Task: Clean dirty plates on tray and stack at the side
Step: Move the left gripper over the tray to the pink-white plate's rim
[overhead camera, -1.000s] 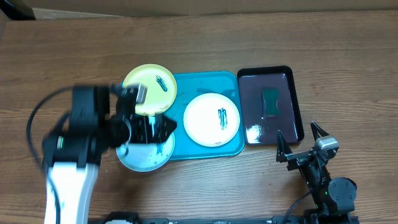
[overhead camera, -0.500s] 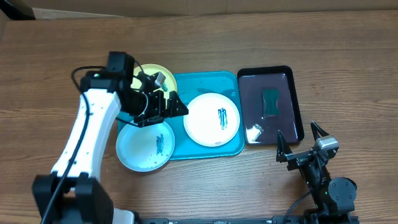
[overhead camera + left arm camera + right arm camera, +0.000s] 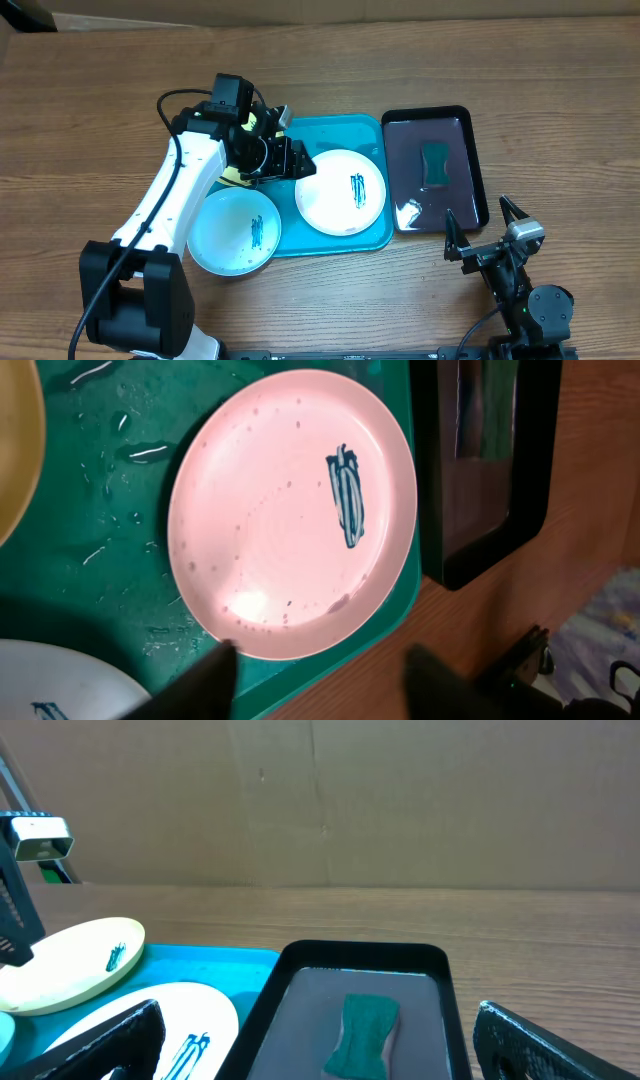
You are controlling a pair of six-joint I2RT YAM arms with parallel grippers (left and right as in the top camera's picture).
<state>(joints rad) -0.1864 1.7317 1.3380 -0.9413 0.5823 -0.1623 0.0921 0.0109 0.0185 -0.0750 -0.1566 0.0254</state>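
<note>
Left tool (image 3: pixel 322 678): your fingers stand apart, empty, above the white plate (image 3: pixel 340 192).
Right tool (image 3: pixel 478 215): spread wide, empty, over the counter (image 3: pixel 560 120).
Tray (image 3: pixel 345 128): holds the white plate; blue plate (image 3: pixel 233 230) straddles its corner; yellow plate (image 3: pixel 70 965) overhangs its left end.

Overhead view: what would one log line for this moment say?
left end effector: open, beside white plate on turquoise tray | right end effector: open, near black tray | smeared plates: three, none stacked
</note>
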